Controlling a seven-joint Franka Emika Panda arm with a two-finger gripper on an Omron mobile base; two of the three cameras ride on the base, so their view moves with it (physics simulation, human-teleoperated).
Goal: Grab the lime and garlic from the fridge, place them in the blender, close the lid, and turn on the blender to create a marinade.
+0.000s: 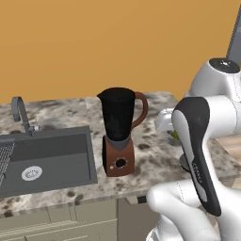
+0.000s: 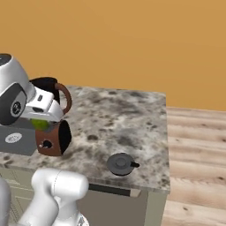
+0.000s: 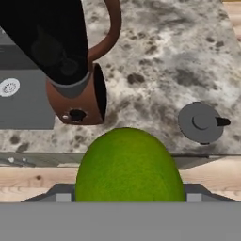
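Yellow-green round lime (image 3: 128, 164) sits clamped between the gripper (image 3: 126, 196) fingers, big and close in the hand view; in the right base view it peeks as a green sliver (image 2: 40, 124) under the white hand, just beside the blender. Black see-through blender jar with curved brown handle on a reddish-brown base with round black knob (image 1: 119, 132) stands upright on the speckled grey marble desk (image 1: 155, 150), jar top uncovered, right of the dark grey sink (image 1: 47, 157) with its grey faucet (image 1: 21, 115). Round dark grey lid with small raised knob (image 2: 121, 163) lies flat on the desk near its front edge, well apart from the blender, to its right. Orange wall (image 2: 132, 44) behind, wood floor (image 2: 194, 145) past the desk end.
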